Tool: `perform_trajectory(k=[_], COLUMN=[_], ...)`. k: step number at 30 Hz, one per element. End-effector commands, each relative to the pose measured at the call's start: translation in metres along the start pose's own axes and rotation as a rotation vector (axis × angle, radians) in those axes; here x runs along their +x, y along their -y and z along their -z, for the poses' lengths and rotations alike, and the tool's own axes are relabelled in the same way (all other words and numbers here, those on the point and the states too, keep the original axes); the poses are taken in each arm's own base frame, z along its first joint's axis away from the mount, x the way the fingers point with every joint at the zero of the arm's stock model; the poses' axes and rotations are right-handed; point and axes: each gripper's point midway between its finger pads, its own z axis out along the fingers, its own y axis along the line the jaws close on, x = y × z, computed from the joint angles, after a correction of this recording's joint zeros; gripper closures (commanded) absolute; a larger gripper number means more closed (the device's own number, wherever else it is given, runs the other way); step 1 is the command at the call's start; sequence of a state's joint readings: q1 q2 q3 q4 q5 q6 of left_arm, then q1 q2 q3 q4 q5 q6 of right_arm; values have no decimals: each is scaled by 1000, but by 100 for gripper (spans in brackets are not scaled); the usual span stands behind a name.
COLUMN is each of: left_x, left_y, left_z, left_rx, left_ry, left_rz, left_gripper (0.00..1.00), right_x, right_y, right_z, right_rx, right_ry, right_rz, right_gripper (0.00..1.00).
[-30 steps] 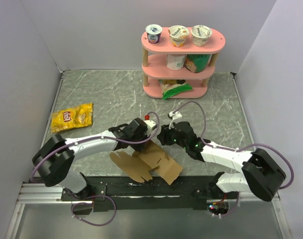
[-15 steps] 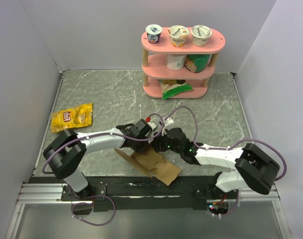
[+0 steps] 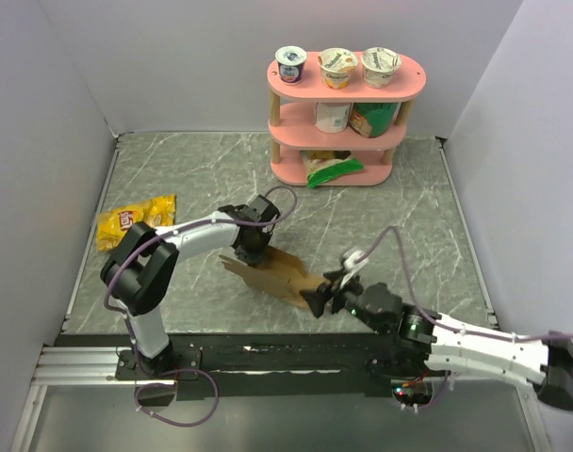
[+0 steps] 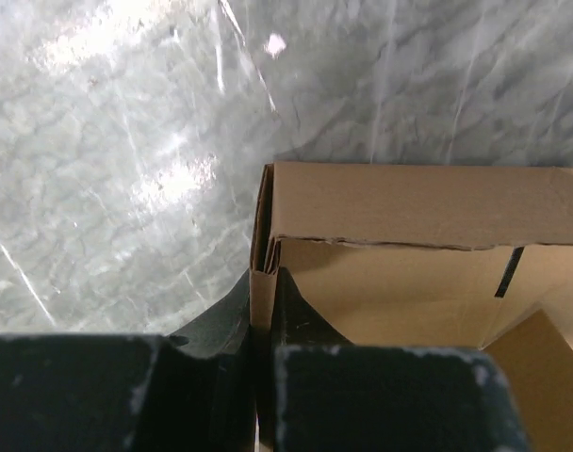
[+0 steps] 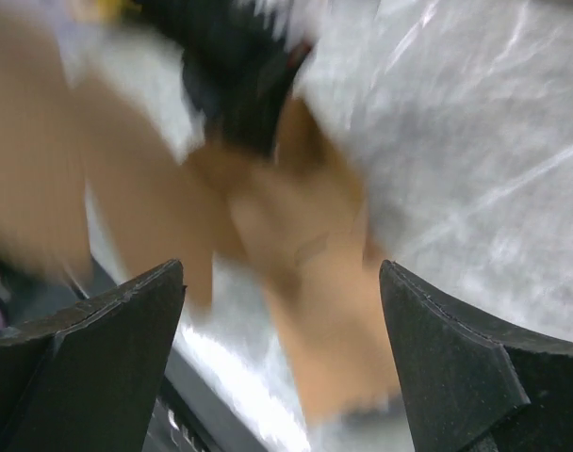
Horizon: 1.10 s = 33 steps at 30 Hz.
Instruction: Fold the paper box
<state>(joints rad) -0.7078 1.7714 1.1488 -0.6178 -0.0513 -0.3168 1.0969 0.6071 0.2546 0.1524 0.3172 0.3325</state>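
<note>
Marble table (image 3: 173, 169): paper box (image 3: 279, 275) slants toward near right.

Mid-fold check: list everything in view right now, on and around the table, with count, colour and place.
paper box: one, brown cardboard, partly folded, near middle of the table
snack bag: one, yellow, left side of the table
shelf: one, pink, three tiers, far side
cups: three, mostly white, lidded, top tier
tub: one, white, middle tier
packet: one, green, middle tier, right of the tub
pouch: one, green and white, bottom tier
table: one, grey marble
left claw: one, black, shut on a wall of the paper box
right claw: one, black, open, at the box's near right end
</note>
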Motion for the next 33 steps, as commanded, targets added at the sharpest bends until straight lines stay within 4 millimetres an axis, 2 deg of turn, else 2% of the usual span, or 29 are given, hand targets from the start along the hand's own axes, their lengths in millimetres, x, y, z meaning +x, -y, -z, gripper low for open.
perform_trajectory(k=[1, 3, 4, 5, 6, 7, 8, 10, 11, 12, 14, 20, 21, 26, 33], left_x=[1, 5, 6, 8, 8, 9, 9, 11, 10, 11, 14, 19, 20, 23, 34], left_y=[11, 13, 13, 13, 14, 15, 17, 22, 23, 25, 28, 33, 35, 39, 51], left_z=[6, 2, 2, 1, 1, 1, 2, 3, 3, 3, 2, 2, 2, 6, 9], left_rx=[72, 88, 88, 89, 100, 108, 117, 149, 160, 170, 183, 216, 221, 254, 295], left_ry=[-80, -110, -120, -130, -134, -136, -136, -144, -144, -146, -162, -183, -187, -198, -221], left_rz=[25, 20, 18, 20, 22, 23, 29, 35, 39, 41, 50, 63, 61, 49, 35], left_gripper=[99, 99, 99, 99, 99, 99, 99, 99, 99, 99, 99, 99, 99, 99, 99], right_x=[31, 35, 39, 35, 44, 39, 31, 42, 35, 40, 32, 37, 43, 33, 34], right_y=[-11, -30, -33, -34, -37, -42, -43, -41, -45, -41, -45, -42, -38, -14, 11], right_z=[3, 4, -2, -6, -11, -16, -21, -29, -34, -37, -41, -54, -56, -60, -68], right_rx=[28, -11, 4, 29, 35, 39, 74, 102, 111, 135, 132, 187, 210, 372, 477], right_ry=[-43, -41, -41, -25, -48, -26, -2, -25, 5, -1, 50, 76, 57, 92, 76], right_rz=[143, 225, 251, 274, 310, 302, 291, 324, 321, 340, 327, 365, 387, 392, 384], right_gripper=[10, 10, 11, 11, 11, 11, 11, 11, 11, 11, 11, 11, 11, 12, 12])
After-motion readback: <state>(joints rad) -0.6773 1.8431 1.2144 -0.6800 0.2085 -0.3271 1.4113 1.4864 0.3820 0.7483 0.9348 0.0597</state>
